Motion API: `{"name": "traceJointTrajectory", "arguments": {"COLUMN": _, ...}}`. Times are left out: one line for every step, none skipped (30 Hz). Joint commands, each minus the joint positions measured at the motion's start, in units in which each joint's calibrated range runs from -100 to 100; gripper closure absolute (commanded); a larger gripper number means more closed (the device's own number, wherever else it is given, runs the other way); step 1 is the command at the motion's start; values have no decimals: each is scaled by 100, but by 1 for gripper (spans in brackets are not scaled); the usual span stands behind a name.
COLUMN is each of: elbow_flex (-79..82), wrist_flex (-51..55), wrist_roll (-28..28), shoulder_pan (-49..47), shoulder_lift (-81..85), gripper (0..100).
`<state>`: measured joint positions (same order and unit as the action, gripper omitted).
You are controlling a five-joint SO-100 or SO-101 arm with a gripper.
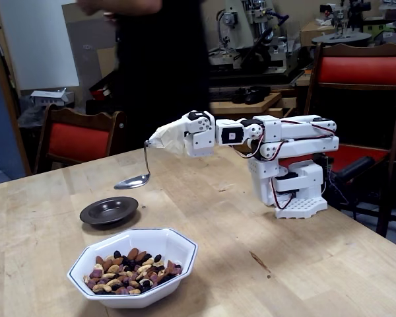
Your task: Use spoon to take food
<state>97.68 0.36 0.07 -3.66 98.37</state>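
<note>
My white gripper reaches left from the arm's base and is shut on the spoon, a shiny silver one. Its handle hangs down from the fingers and its bowl hovers above the table, near the dark round saucer. The spoon's bowl looks empty. The food, mixed nuts and raisins, fills the front of a white octagonal bowl with a dark rim, near the table's front edge. The spoon is behind and above that bowl, apart from it.
The arm's white base stands on the wooden table at the right. A person in black stands behind the table. Red chairs sit behind it at the left and right.
</note>
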Motion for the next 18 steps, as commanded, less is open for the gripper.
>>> {"name": "traceJointTrajectory", "arguments": {"elbow_flex": 19, "wrist_flex": -139, "wrist_roll": -15, "shoulder_pan": -4, "shoulder_lift": 26, "gripper": 96}}
{"name": "traceJointTrajectory", "arguments": {"elbow_flex": 19, "wrist_flex": -139, "wrist_roll": 5, "shoulder_pan": -4, "shoulder_lift": 26, "gripper": 96}}
{"name": "traceJointTrajectory", "arguments": {"elbow_flex": 19, "wrist_flex": -139, "wrist_roll": -5, "shoulder_pan": -11, "shoulder_lift": 26, "gripper": 96}}
{"name": "traceJointTrajectory", "arguments": {"elbow_flex": 2, "wrist_flex": -139, "wrist_roll": -15, "shoulder_pan": -11, "shoulder_lift": 26, "gripper": 96}}
{"name": "traceJointTrajectory", "arguments": {"elbow_flex": 2, "wrist_flex": -139, "wrist_roll": -15, "shoulder_pan": -11, "shoulder_lift": 26, "gripper": 96}}
{"name": "traceJointTrajectory", "arguments": {"elbow_flex": 2, "wrist_flex": -139, "wrist_roll": -15, "shoulder_pan": -11, "shoulder_lift": 26, "gripper": 96}}
{"name": "traceJointTrajectory", "arguments": {"elbow_flex": 2, "wrist_flex": -139, "wrist_roll": -15, "shoulder_pan": -11, "shoulder_lift": 26, "gripper": 96}}
{"name": "traceJointTrajectory", "arguments": {"elbow_flex": 2, "wrist_flex": -139, "wrist_roll": -15, "shoulder_pan": -11, "shoulder_lift": 78, "gripper": 96}}
{"name": "traceJointTrajectory", "arguments": {"elbow_flex": -7, "wrist_flex": -139, "wrist_roll": -15, "shoulder_pan": -11, "shoulder_lift": 86, "gripper": 96}}
{"name": "traceJointTrajectory", "arguments": {"elbow_flex": -7, "wrist_flex": -139, "wrist_roll": -5, "shoulder_pan": -11, "shoulder_lift": 86, "gripper": 96}}
{"name": "traceJointTrajectory", "arguments": {"elbow_flex": -16, "wrist_flex": -139, "wrist_roll": 5, "shoulder_pan": -11, "shoulder_lift": 52, "gripper": 96}}
{"name": "traceJointTrajectory", "arguments": {"elbow_flex": -16, "wrist_flex": -139, "wrist_roll": -10, "shoulder_pan": -11, "shoulder_lift": 43, "gripper": 96}}
{"name": "traceJointTrajectory", "arguments": {"elbow_flex": -16, "wrist_flex": -139, "wrist_roll": -10, "shoulder_pan": -11, "shoulder_lift": 43, "gripper": 96}}
{"name": "traceJointTrajectory", "arguments": {"elbow_flex": -16, "wrist_flex": -139, "wrist_roll": -15, "shoulder_pan": -11, "shoulder_lift": 26, "gripper": 96}}
{"name": "traceJointTrajectory", "arguments": {"elbow_flex": -16, "wrist_flex": -139, "wrist_roll": -15, "shoulder_pan": -11, "shoulder_lift": 26, "gripper": 96}}
{"name": "traceJointTrajectory", "arguments": {"elbow_flex": -16, "wrist_flex": -139, "wrist_roll": -15, "shoulder_pan": -11, "shoulder_lift": 26, "gripper": 96}}
{"name": "traceJointTrajectory", "arguments": {"elbow_flex": -16, "wrist_flex": -139, "wrist_roll": -15, "shoulder_pan": -11, "shoulder_lift": 26, "gripper": 96}}
{"name": "traceJointTrajectory", "arguments": {"elbow_flex": -16, "wrist_flex": -139, "wrist_roll": -5, "shoulder_pan": -11, "shoulder_lift": 26, "gripper": 96}}
